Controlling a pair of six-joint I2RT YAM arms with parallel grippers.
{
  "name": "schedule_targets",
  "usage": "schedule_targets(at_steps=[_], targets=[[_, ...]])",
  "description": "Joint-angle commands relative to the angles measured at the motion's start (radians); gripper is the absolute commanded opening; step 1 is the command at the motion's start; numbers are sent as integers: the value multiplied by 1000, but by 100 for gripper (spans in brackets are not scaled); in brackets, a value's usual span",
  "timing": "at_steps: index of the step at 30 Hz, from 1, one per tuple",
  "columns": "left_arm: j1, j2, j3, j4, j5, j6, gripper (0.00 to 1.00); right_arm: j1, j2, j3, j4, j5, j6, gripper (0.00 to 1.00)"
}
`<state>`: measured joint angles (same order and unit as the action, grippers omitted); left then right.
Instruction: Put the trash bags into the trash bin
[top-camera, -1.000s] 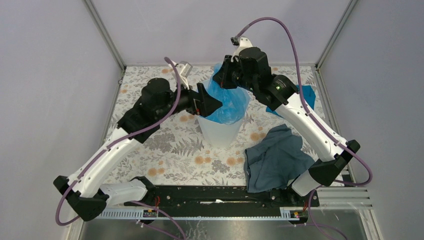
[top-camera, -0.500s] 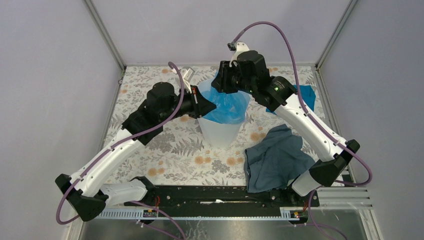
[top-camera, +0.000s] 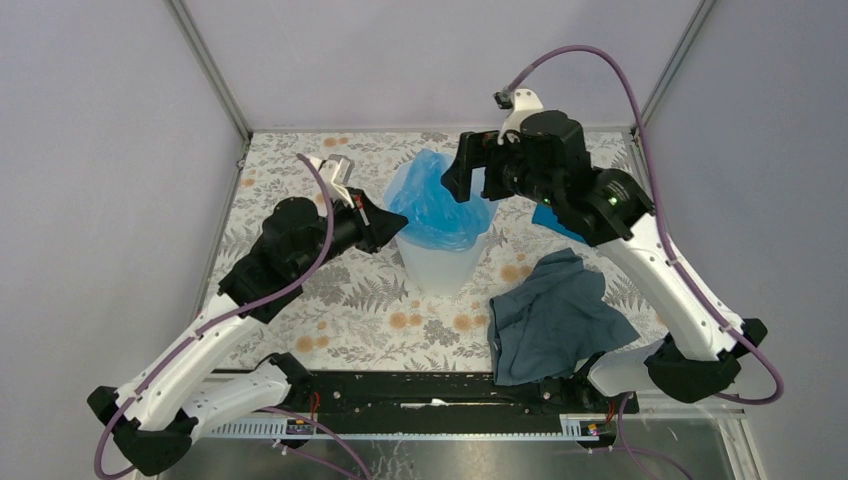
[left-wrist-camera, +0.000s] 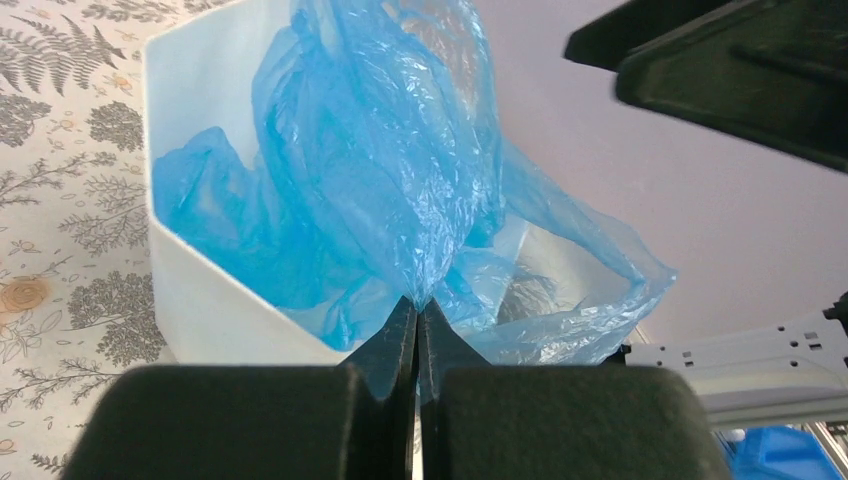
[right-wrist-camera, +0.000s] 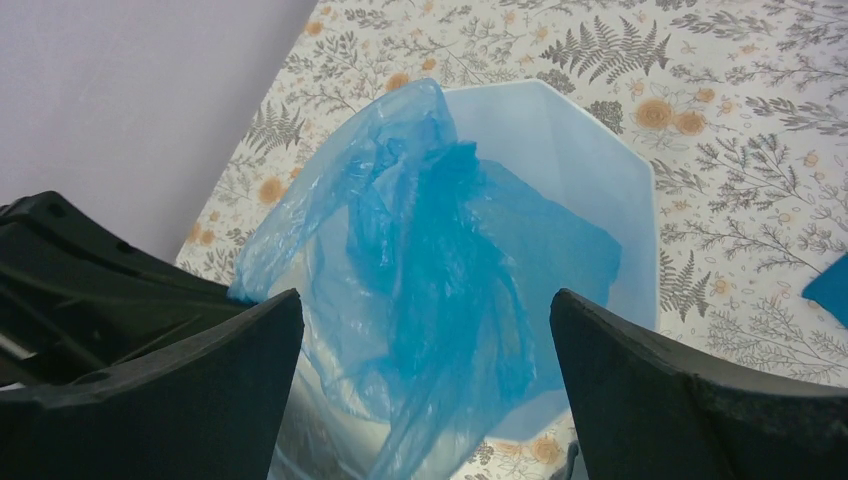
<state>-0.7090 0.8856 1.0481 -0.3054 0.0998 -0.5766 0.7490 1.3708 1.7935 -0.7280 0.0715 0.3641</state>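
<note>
The trash bag (top-camera: 438, 200) is thin, wrinkled light-blue film, stuffed partly into the mouth of the white faceted trash bin (top-camera: 437, 268) and bulging over its rim. My left gripper (top-camera: 386, 216) sits at the bin's left rim, shut on a pinch of the bag's edge. In the left wrist view its tips (left-wrist-camera: 417, 306) meet on the film (left-wrist-camera: 390, 150) above the bin wall (left-wrist-camera: 200, 300). My right gripper (top-camera: 466, 176) hovers over the bin's far right side, open. In the right wrist view its fingers (right-wrist-camera: 425, 300) straddle the bag (right-wrist-camera: 430, 250) and the bin (right-wrist-camera: 600, 170) without touching.
A dark grey-blue cloth (top-camera: 555, 315) lies crumpled on the floral table (top-camera: 330, 300) to the right of the bin. A teal-blue cloth (top-camera: 556, 222) shows partly behind my right arm. Frame posts and walls close in the back and sides.
My left gripper closed on the bag's edge and drew back to the left. My right gripper opened, let go of the bag and shifted to the right.
</note>
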Motion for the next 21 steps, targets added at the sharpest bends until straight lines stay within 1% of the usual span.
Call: schedule_targets(at_steps=[1, 2, 3, 5, 8, 9, 11, 12, 13, 16, 17, 19, 20, 21], targets=[[1, -82, -111, 132, -63, -9, 0, 4, -48, -56, -47, 52, 65, 100], [1, -101, -139, 155, -61, -17, 0, 4, -56, -79, -36, 36, 88, 100], [1, -119, -166, 175, -58, -25, 0, 4, -62, -104, -18, -13, 118, 99], [1, -158, -216, 206, -57, -44, 0, 4, -70, -158, 46, -112, 172, 94], [0, -225, -297, 258, -68, -69, 0, 4, -61, -222, 123, -199, 259, 81], [1, -247, -326, 271, -70, -72, 0, 4, -54, -244, 150, -231, 277, 78], [2, -275, -352, 283, -73, -79, 0, 5, -42, -278, 192, -272, 302, 76], [1, -280, -360, 282, -75, -87, 0, 5, -36, -288, 209, -286, 306, 73], [1, -280, -368, 282, -75, -96, 0, 6, -29, -291, 210, -289, 304, 68], [2, -280, -394, 289, -68, -127, 0, 6, -37, -276, 193, -261, 282, 46], [0, -282, -403, 291, -67, -136, 0, 6, -49, -272, 185, -235, 271, 41], [1, -289, -417, 289, -70, -150, 0, 5, -84, -268, 167, -177, 239, 35], [1, -292, -419, 281, -70, -152, 2, 6, -104, -275, 164, -149, 220, 29], [1, -294, -413, 258, -72, -151, 6, 6, -124, -284, 166, -129, 206, 21]])
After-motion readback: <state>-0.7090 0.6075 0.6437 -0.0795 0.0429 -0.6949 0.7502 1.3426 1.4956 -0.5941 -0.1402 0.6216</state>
